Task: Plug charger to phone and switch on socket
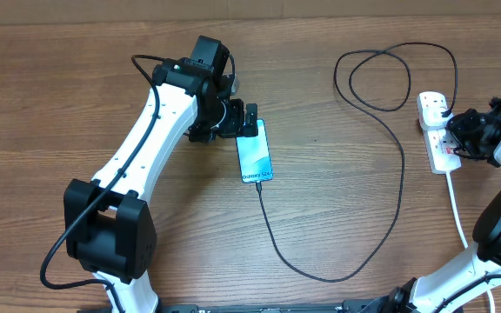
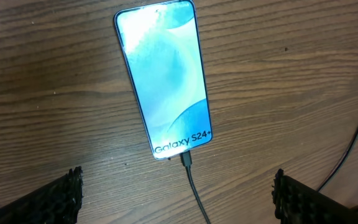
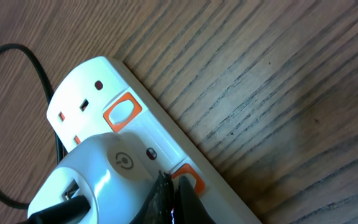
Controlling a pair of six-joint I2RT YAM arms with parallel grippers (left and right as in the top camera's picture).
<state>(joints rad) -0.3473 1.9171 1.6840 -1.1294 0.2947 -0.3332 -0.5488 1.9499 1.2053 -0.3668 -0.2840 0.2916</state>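
Closest to the lens, a dark fingertip (image 3: 165, 194) of the right claw (image 1: 457, 130) is resting on or just at an orange switch (image 3: 189, 177) on the socket (image 3: 107, 81). That switch is sitting beside the white plug block (image 3: 98, 180) which the charger (image 1: 404, 169) is feeding into. This claw is standing shut, and nothing is showing in its grip. The phone (image 2: 163, 81) is lying flat on the counter (image 2: 291, 74) with its screen glowing blue, and the small black connector (image 2: 187, 160) is sitting in the port at its lettered end, so the plugging step is looking done. The left claw (image 2: 179, 204) is hanging just by the phone with its fingers (image 2: 67, 199) spread wide, holding nothing and touching nothing. The socket is lying well to the right of the phone, and the charger is sweeping out from the phone's lettered end, curving round and looping before reaching it. What is left, by my reading, is the switching: the rocker's position is not readable, so I am treating it as unfinished. The plug block is crowding that switch, leaving the fingertip little room. A second orange switch (image 3: 122, 113) is sitting close enough to be pressed by mistake. The white cord (image 1: 456, 209) is trailing from the socket, farther from the phone, under the right arm.
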